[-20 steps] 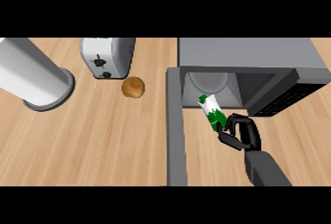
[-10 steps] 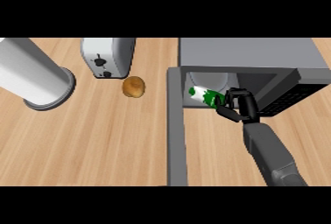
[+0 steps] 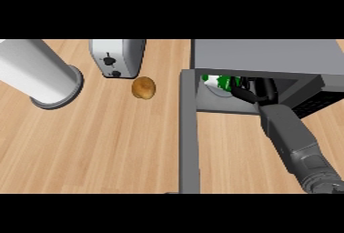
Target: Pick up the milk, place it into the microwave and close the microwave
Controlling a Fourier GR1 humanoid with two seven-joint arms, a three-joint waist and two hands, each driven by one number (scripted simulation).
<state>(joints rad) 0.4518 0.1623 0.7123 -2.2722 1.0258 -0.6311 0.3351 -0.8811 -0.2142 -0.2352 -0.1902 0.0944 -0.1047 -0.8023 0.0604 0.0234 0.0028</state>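
Note:
The milk (image 3: pixel 221 82), a white carton with green print, lies just inside the mouth of the grey microwave (image 3: pixel 269 57), partly hidden under its top. My right hand (image 3: pixel 254 90) reaches into the cavity with its fingers curled round the carton. The microwave door (image 3: pixel 189 136) stands wide open, seen edge-on as a long grey strip running toward me. My left hand does not show.
A silver toaster (image 3: pixel 118 58) stands at the back centre with a brown bread roll (image 3: pixel 143 87) in front of it. A large white cylinder on a grey base (image 3: pixel 37 75) stands at the left. Bare wooden counter (image 3: pixel 101 150) spreads across the lower left.
My right hand has carried the milk forward from in front of the microwave into its cavity; the forearm now stretches farther in.

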